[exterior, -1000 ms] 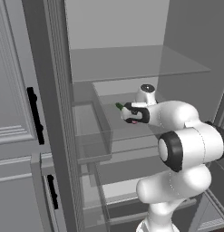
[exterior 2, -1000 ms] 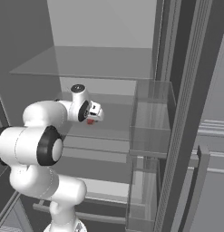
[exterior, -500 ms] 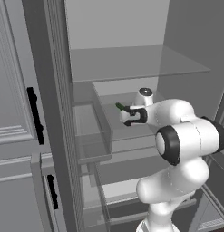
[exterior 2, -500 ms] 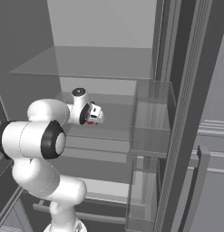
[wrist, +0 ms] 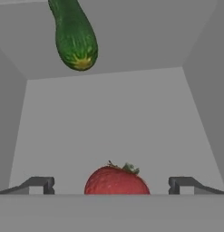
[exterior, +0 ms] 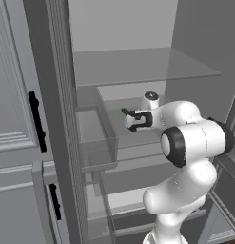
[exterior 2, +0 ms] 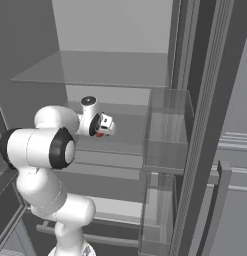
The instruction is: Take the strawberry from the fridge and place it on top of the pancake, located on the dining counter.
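Strawberry [wrist: 116,180], small, round and red, is seen on the light grey shelf [wrist: 109,131] inside the dark grey fridge [exterior: 57,71], between the spread fingertips of the gripper [wrist: 111,185], untouched. A dark green elongated cucumber [wrist: 73,36] lies further in.

light grey panelled cabinet [exterior: 14,124] with black handles [exterior: 36,121] at left; even, flat light.

The arm reaches into the open fridge [exterior: 138,71], its gripper [exterior: 130,120] over the middle shelf [exterior: 138,138] below the glass shelf [exterior: 147,66]. A small green item [exterior: 124,112] lies just beside the gripper, toward the shelf's left. A door bin [exterior: 97,143] hangs at left.
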